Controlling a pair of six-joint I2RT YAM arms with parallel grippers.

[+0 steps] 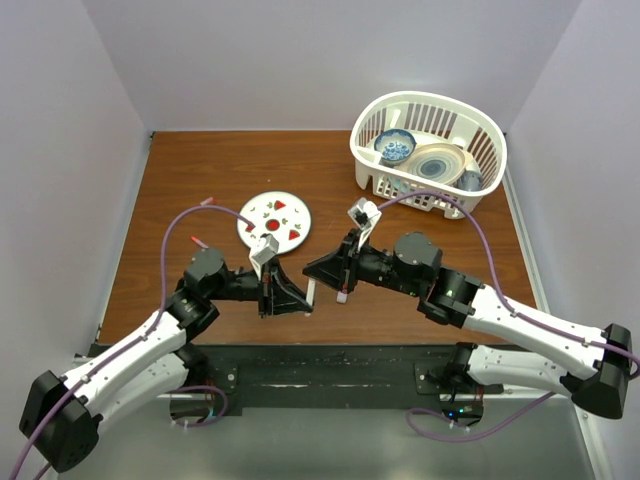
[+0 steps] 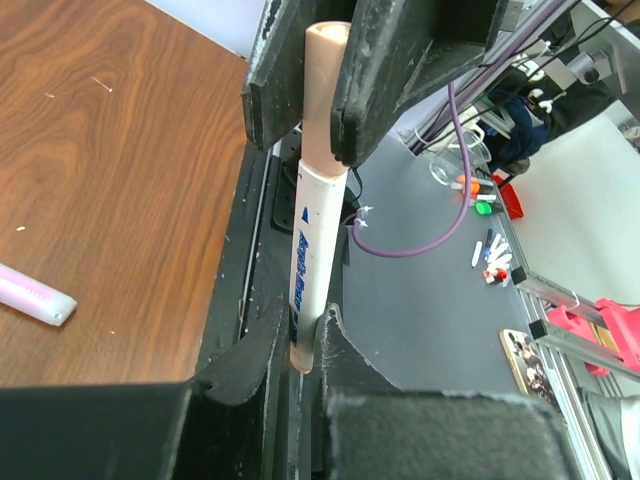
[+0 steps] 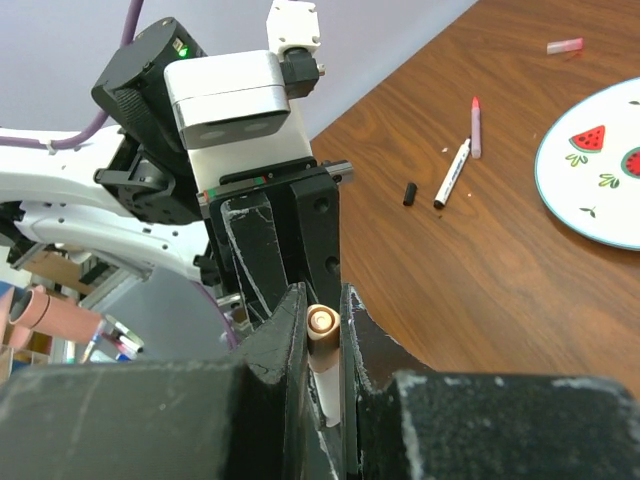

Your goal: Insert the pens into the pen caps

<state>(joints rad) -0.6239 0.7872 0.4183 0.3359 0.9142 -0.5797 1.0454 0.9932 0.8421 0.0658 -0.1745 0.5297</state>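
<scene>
The white pen [image 2: 308,240], centre frame, sits clamped low in the left gripper [image 2: 303,342]; right gripper [image 3: 322,325] closed on its pale pink cap [image 2: 318,100].

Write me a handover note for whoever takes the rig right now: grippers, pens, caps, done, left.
Left gripper: shut on the white-barrelled pen, held off the table.
Right gripper: shut on that pen's pale pink cap.
On the table: white pen, thin reddish pen, dark cap, pink cap; neither lying pen looks capped.
Done: pale pink cap looks joined to its barrel; full seating unclear.
Left: release it, then cap the two lying pens.
</scene>
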